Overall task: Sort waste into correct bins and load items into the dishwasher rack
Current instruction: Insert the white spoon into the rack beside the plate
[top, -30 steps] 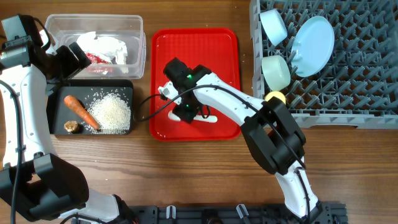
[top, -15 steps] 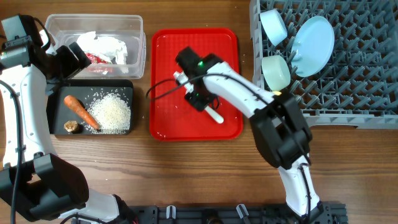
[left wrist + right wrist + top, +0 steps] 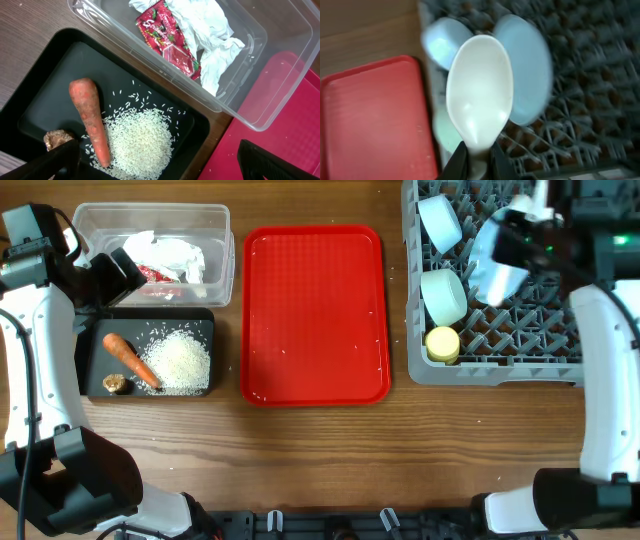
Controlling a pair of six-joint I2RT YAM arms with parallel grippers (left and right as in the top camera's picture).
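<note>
Left gripper (image 3: 155,162), fingers spread wide, hangs over the black tray (image 3: 95,330) holding carrot (image 3: 130,358) and rice (image 3: 182,362). Tissue (image 3: 170,252) lies in the clear tub (image 3: 95,220). Right gripper (image 3: 477,160) pinches the white spoon (image 3: 480,95) above the grey rack (image 3: 560,330).

Wood table (image 3: 320,450): warm mid-brown, grain running left-right in overhead view, darker streaks across it. Matte surface, fills overhead frame edge to edge. Black rail (image 3: 340,525) along near edge, bottom of frame. Light even, diffuse, from above; shadows soft, short. Left wrist view: same wood in top-left corner, darker tone. Right wrist view: wood strip at top left, blurred.
</note>
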